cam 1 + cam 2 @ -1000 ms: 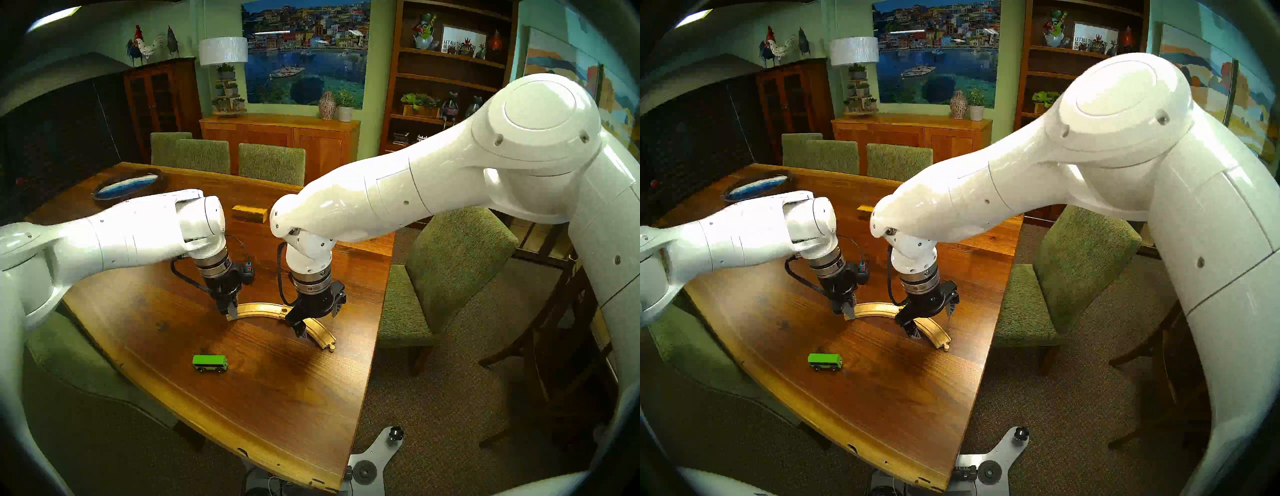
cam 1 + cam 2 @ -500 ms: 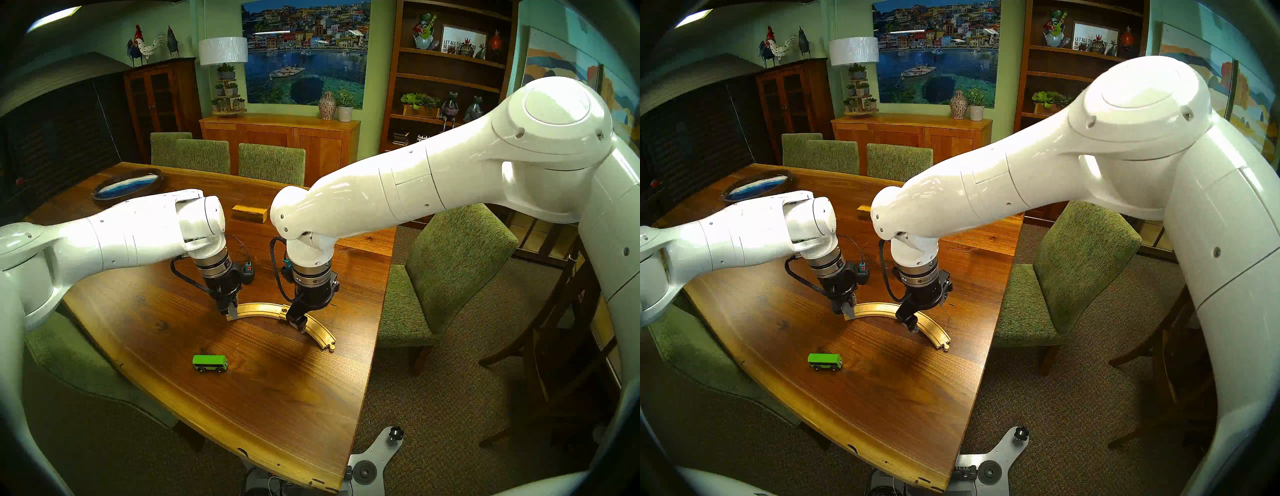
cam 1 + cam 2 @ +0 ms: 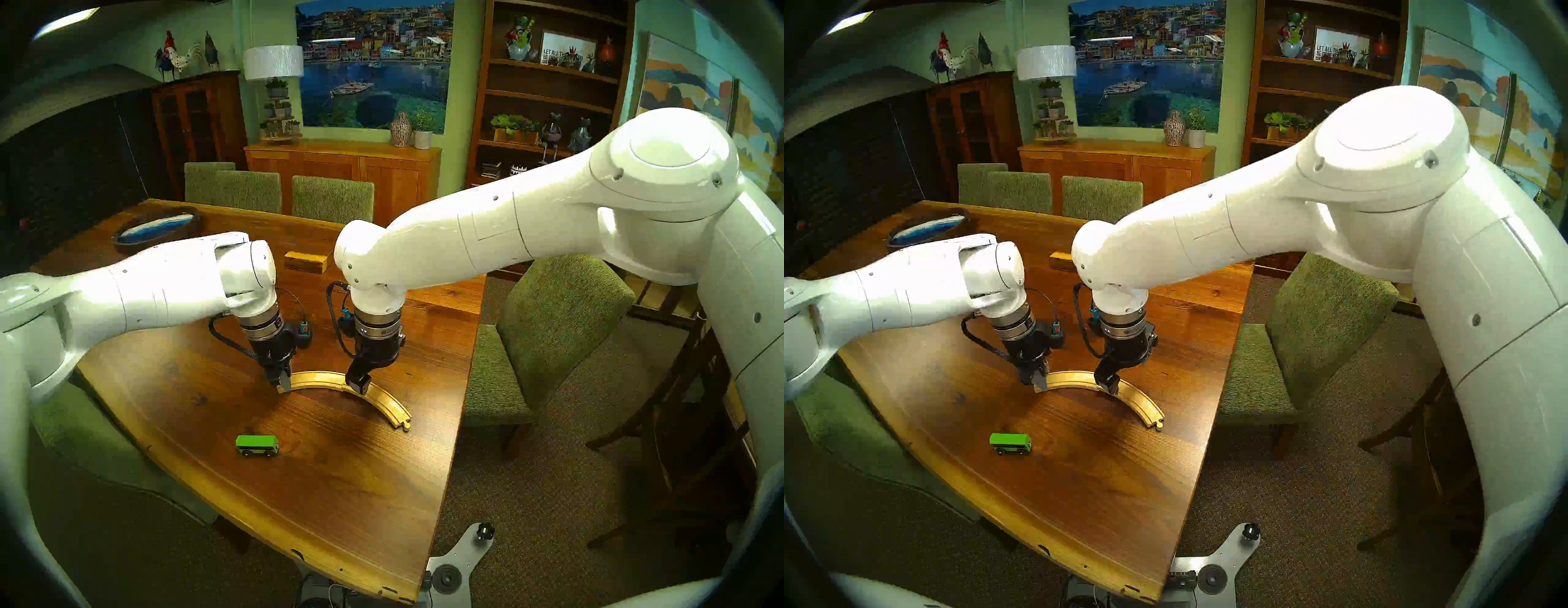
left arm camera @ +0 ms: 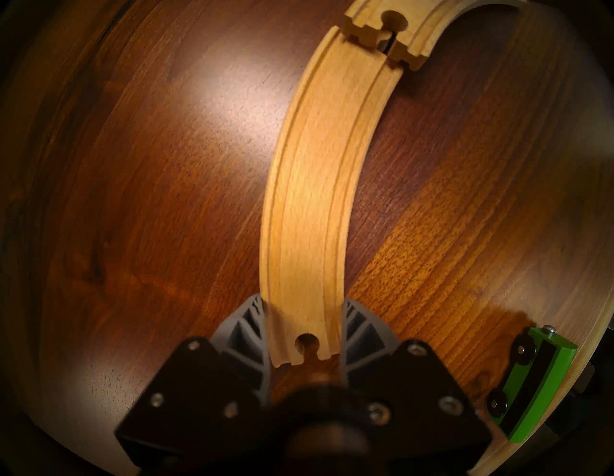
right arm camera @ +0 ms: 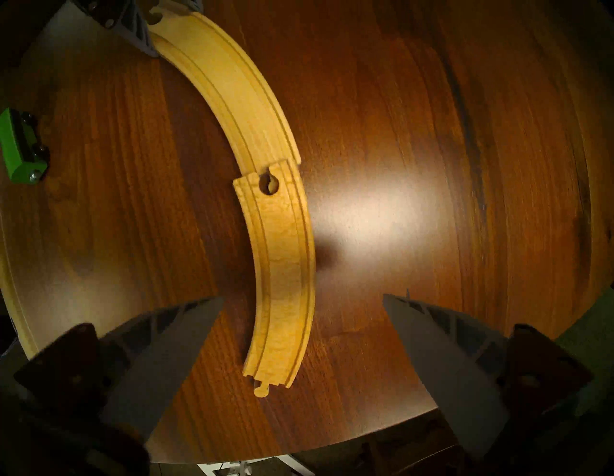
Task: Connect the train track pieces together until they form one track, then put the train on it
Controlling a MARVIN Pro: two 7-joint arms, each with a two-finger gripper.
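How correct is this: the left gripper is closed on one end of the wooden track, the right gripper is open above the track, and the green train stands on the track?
One point is wrong. The head views show the train standing on the table, apart from the track, not on it. The left gripper is closed on one end, and the right gripper is open above the track.

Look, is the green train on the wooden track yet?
No, the train sits on the bare table, apart from the track.
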